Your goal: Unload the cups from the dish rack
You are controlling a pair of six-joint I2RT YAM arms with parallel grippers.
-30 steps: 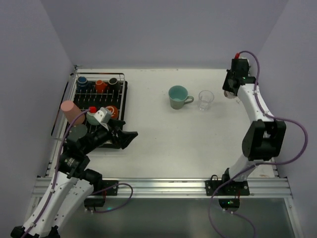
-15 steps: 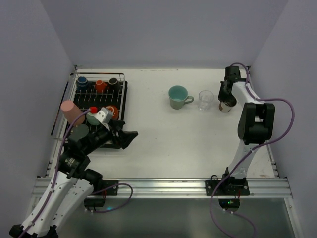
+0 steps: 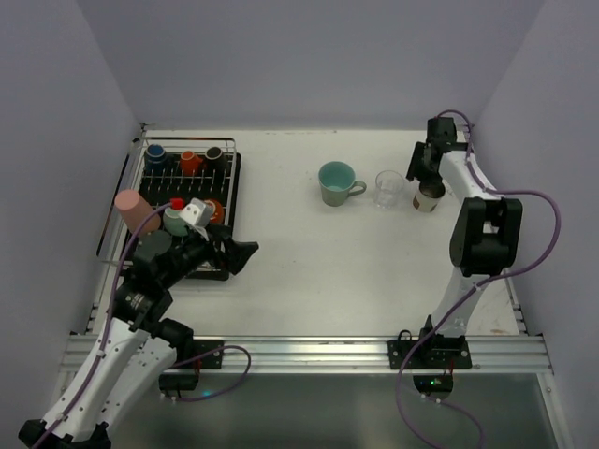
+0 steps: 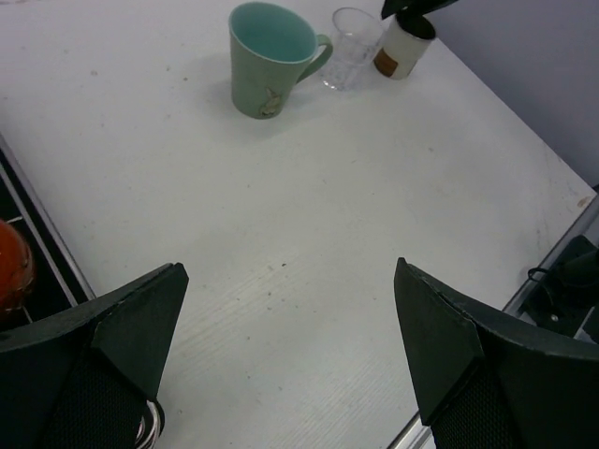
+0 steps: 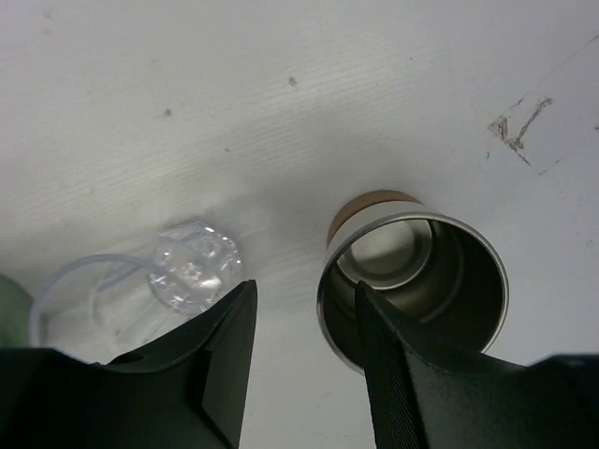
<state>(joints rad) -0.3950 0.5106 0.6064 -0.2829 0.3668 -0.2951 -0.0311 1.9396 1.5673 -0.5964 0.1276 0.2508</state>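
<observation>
The silver wire dish rack [image 3: 233, 157] stands at the far left. It holds blue [image 3: 155, 152], orange [image 3: 190, 162] and black [image 3: 215, 153] espresso cups, a red-orange cup [image 3: 213, 210], a teal mug [image 3: 175, 224] and a salmon tumbler [image 3: 130, 210]. On the table stand a teal mug [image 3: 335, 182], a clear glass [image 3: 388, 187] and a metal cup [image 3: 429, 197]. My right gripper [image 3: 418, 174] is open just above the metal cup [image 5: 416, 281], one finger inside its rim, the other between it and the glass [image 5: 178, 281]. My left gripper [image 3: 239, 254] is open and empty by the rack's front right corner.
The left wrist view looks across the table to the teal mug [image 4: 271, 58], the glass [image 4: 351, 47] and the metal cup [image 4: 401, 49]. The red-orange cup [image 4: 11, 271] shows at its left edge. Purple walls close in left, right and behind.
My right gripper brought the metal cup down onto the table beside the glass and now stands open over it. The left arm shifted only slightly.
</observation>
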